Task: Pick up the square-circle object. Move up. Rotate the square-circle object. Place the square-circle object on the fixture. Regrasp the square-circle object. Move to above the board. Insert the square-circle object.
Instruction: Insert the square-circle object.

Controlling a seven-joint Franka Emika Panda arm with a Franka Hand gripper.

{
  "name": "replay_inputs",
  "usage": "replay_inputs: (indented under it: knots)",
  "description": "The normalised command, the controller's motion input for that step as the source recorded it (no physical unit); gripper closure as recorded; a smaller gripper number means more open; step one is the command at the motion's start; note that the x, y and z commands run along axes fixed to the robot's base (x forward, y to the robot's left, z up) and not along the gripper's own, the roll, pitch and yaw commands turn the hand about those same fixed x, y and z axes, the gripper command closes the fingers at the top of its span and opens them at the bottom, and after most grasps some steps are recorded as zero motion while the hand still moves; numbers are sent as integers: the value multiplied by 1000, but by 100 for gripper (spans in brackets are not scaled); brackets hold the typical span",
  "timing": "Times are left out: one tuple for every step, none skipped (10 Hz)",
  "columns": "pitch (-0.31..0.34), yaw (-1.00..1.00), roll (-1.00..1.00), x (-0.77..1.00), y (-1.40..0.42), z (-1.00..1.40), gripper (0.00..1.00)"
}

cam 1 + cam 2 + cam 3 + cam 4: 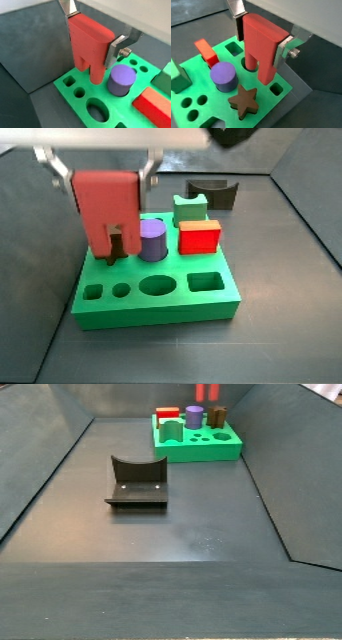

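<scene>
No readable text, labels or numbers anywhere.

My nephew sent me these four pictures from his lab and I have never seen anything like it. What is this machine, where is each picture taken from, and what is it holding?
It is a robot arm that ends in a gripper: two flat silver fingers that pinch things. Two pictures come from cameras on the arm's wrist, looking down past the fingers. The other two come from cameras fixed beside the table.

The gripper holds a red piece, the square-circle object, legs pointing down. It is over a green board with holes, at the board's edge, with the legs in the air above the board, not in any hole. In the board stand a purple cylinder, a red cube, a green block and a brown star.

The dark bracket on the floor is the fixture, a rest for pieces, with nothing on it.
</scene>
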Motion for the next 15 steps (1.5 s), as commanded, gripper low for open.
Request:
replay_inputs:
  knots:
    - [-153, 0, -89, 0, -60, -649, 100]
    - [-99, 9, 0, 0, -157, -643, 100]
    - [-59, 31, 29, 0, -169, -669, 100]
    - [-44, 0, -36, 0, -9, -217, 100]
    - [-37, 0, -50, -17, 0, 0, 100]
    - [0, 0, -9, 0, 0, 0, 100]
    - [-216, 6, 159, -357, -151, -260, 100]
    - [-317, 214, 273, -471, -320, -460, 100]
    - [-286, 254, 250, -429, -386, -469, 100]
    - [-169, 231, 84, -220, -231, -397, 100]
    - [-109, 189, 53, 3, -146, -363, 100]
    - [-53, 129, 107, 149, -117, -326, 100]
    - [0, 29, 144, 323, -60, -306, 100]
    - [7, 0, 223, 397, -129, -311, 100]
    - [13, 0, 210, 469, -109, -331, 100]
